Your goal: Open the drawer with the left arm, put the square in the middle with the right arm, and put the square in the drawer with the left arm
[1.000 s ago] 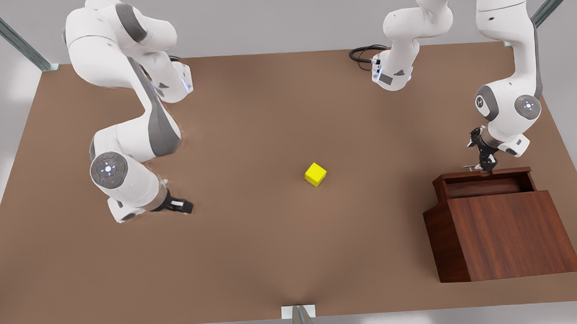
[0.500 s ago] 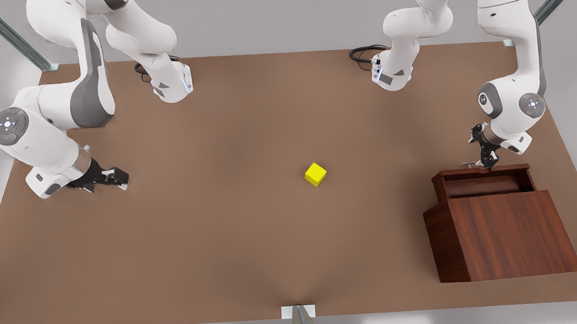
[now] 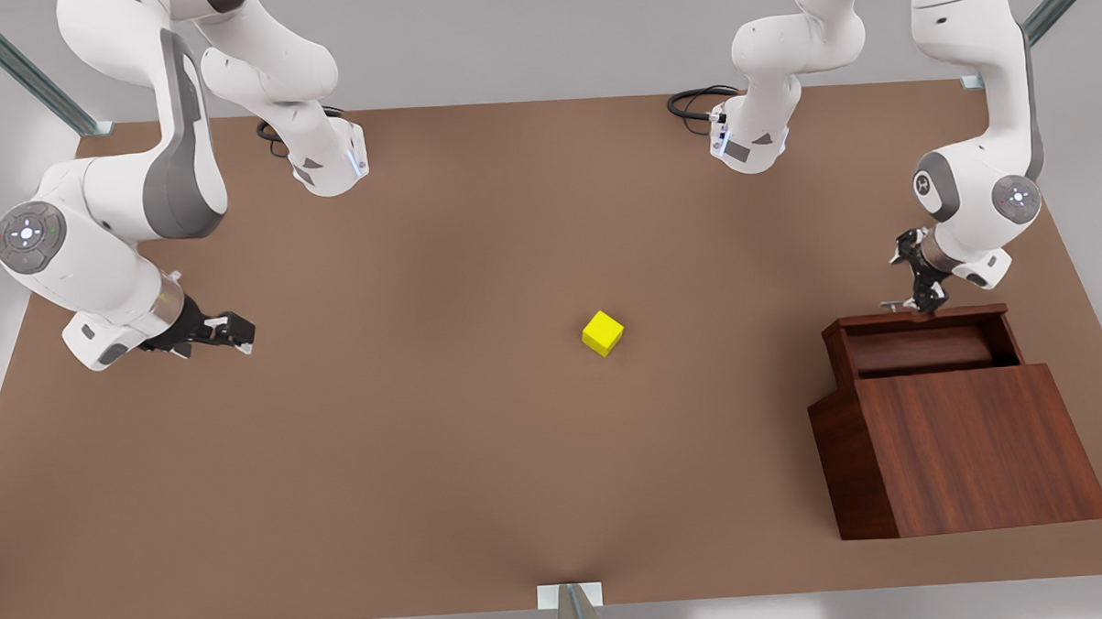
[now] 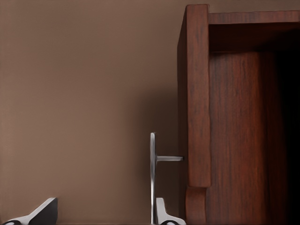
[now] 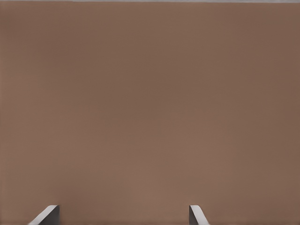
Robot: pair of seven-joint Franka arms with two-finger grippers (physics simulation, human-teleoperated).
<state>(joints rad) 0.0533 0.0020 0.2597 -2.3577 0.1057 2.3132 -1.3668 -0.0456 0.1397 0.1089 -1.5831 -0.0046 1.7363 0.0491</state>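
Observation:
The square (image 3: 602,333), a small yellow cube, rests alone on the brown tabletop (image 3: 476,257) near the middle. At the front view's right stands the wooden cabinet (image 3: 968,446) with its drawer (image 3: 918,318) pulled out toward the back. My left gripper (image 3: 922,301) is at the drawer's silver handle (image 4: 153,178). Its fingers (image 4: 164,213) are spread open, and the bar lies between them, close against one finger. My right gripper (image 3: 236,337) hovers open high over bare table at the front view's far left, well away from the square.
Both arm bases (image 3: 326,162) (image 3: 751,138) sit along the table's back edge, with a black cable (image 3: 690,103) beside one. A metal bracket (image 3: 570,597) marks the front edge.
The right arm swung from left of the table's middle out to the front view's far left. The drawer slid a little farther out toward the back, with the left gripper at its handle.

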